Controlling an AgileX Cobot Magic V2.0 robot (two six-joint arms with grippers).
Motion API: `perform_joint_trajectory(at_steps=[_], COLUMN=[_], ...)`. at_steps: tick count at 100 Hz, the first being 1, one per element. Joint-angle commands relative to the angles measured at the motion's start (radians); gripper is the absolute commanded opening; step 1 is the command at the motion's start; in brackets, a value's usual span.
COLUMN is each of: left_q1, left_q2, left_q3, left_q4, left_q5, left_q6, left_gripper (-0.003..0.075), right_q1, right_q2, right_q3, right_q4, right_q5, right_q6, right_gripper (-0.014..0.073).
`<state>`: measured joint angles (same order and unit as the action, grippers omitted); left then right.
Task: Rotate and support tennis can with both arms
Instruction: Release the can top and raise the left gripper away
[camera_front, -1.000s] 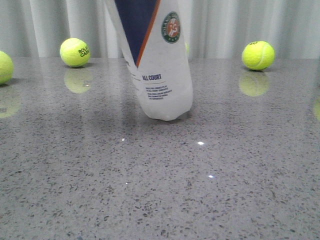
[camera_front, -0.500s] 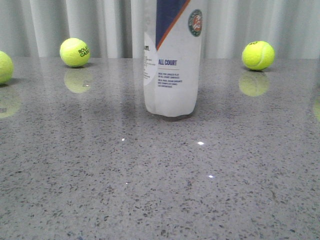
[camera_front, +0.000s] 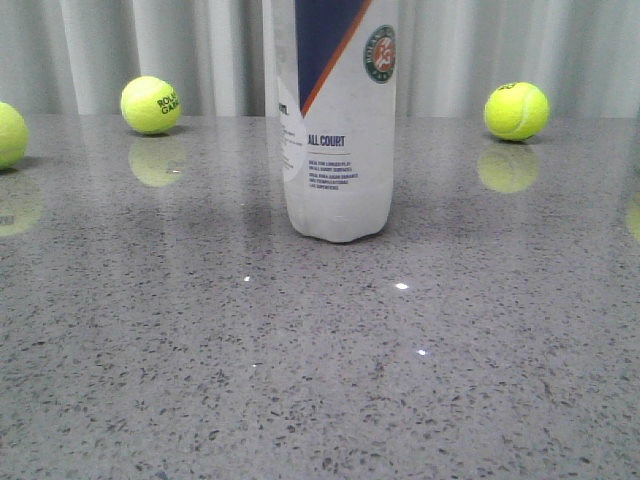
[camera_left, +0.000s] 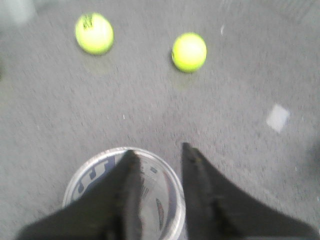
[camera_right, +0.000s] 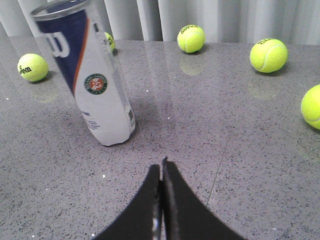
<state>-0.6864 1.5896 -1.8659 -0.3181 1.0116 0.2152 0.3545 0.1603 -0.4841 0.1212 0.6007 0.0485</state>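
Observation:
The tennis can (camera_front: 335, 150) stands upright on the grey speckled table (camera_front: 320, 380), white at the bottom with a navy section, orange stripe, round emblem and "ALL COURT" text. In the left wrist view I look down on its open round rim (camera_left: 90, 165). My left gripper (camera_left: 158, 149) is open and straddles that rim, one finger over the mouth, the other outside the wall. In the right wrist view the can (camera_right: 102, 100) stands beyond my right gripper (camera_right: 162, 165), which is shut, empty and apart from it, well above the table.
Yellow-green tennis balls lie around: far left (camera_front: 150, 104), left edge (camera_front: 8, 134) and far right (camera_front: 516, 110). The right wrist view shows more balls (camera_right: 191, 38) (camera_right: 268, 55) (camera_right: 312, 106). White curtains hang behind the table.
The can has gone from leaning to standing upright, and has turned and shifted slightly right, so the "ALL COURT" text and emblem moved.

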Motion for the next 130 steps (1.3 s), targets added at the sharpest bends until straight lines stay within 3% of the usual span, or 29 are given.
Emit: perform_joint_trajectory(at_steps=[1,21,46,61,105,130], left_q1=[0.001,0.001,0.001,0.001,0.001,0.001], left_q2=[-0.085,-0.187,-0.344,-0.441,-0.723,-0.873], left_q3=[-0.015,0.102,0.339,0.5,0.941,1.076], left_q4=[-0.013,0.15,0.422,0.51,0.512,0.516], left_q5=[-0.121,-0.201,-0.285,-0.342,-0.603,-0.506], left_q6=[0.003,-0.118,-0.33,-0.395,-0.441,-0.441], left_gripper=[-0.0023,-0.0021,-0.0021,-0.0021,-0.0021,-0.0021], right_q1=[-0.005,-0.005,-0.005,-0.005,-0.005,-0.005], right_q2=[0.012,0.012,0.012,0.012,0.012,0.012], right_q3=[-0.024,-0.024,-0.024,-0.024,-0.024,-0.024], right_q4=[0.001,0.001,0.001,0.001,0.001,0.001], right_q5=[-0.086,-0.086,-0.086,-0.086,-0.086,-0.086], right_q6=[-0.001,-0.001,-0.001,-0.001,-0.001,-0.001], right_gripper=[-0.0055,-0.0055,-0.0055,-0.0055,-0.0055,-0.0055])
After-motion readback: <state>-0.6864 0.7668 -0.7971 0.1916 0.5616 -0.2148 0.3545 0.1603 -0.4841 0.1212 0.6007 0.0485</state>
